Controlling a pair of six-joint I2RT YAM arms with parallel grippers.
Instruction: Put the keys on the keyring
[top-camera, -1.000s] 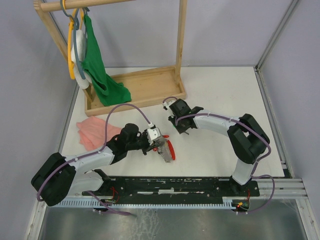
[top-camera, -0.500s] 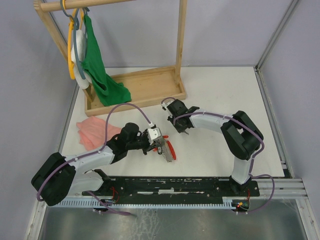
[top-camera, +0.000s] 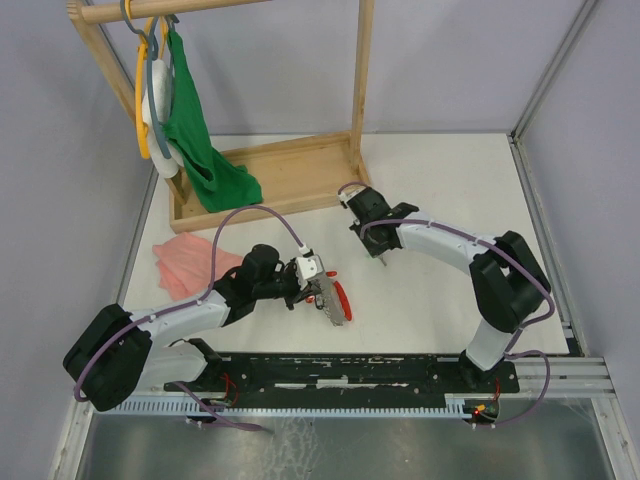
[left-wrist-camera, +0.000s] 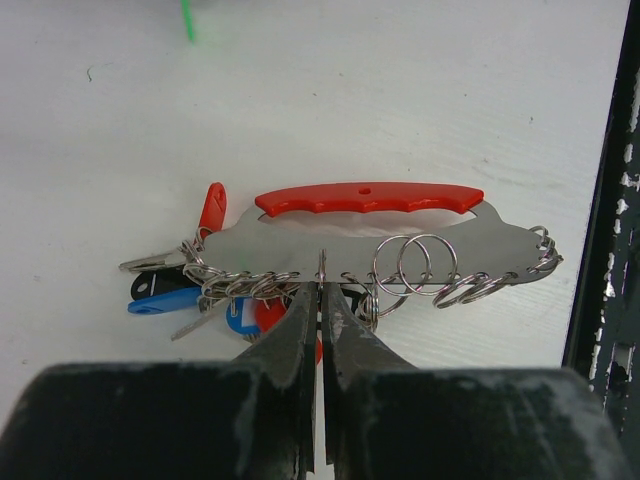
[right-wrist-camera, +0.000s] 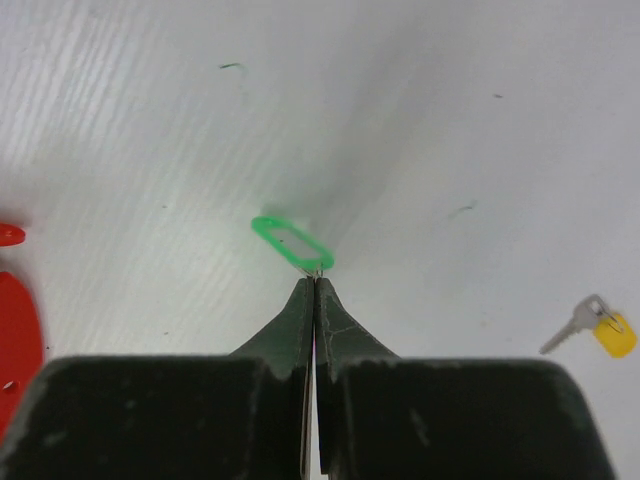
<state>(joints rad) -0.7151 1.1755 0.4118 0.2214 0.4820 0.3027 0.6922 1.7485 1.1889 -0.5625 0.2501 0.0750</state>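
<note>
My left gripper (left-wrist-camera: 322, 285) is shut on the lower edge of the keyring (left-wrist-camera: 400, 235), a flat metal plate with a red handle and several wire rings. It lies low over the table in the top view (top-camera: 340, 299). Blue-tagged (left-wrist-camera: 165, 297) and red-tagged keys hang at its left end. My right gripper (right-wrist-camera: 314, 280) is shut on the green-tagged key (right-wrist-camera: 292, 243) and holds it above the table, right of the keyring; only the tag shows past the tips. The yellow-tagged key (right-wrist-camera: 600, 328) lies loose on the table. In the top view the right gripper (top-camera: 383, 253) points down.
A wooden rack (top-camera: 280, 175) with hangers and a green cloth (top-camera: 200, 140) stands at the back left. A pink cloth (top-camera: 185, 265) lies behind my left arm. A black rail (top-camera: 350, 370) runs along the near edge.
My right gripper has moved right and slightly back with the green-tagged key in it, and its elbow has swung right. My left arm and the keyring have stayed put.
</note>
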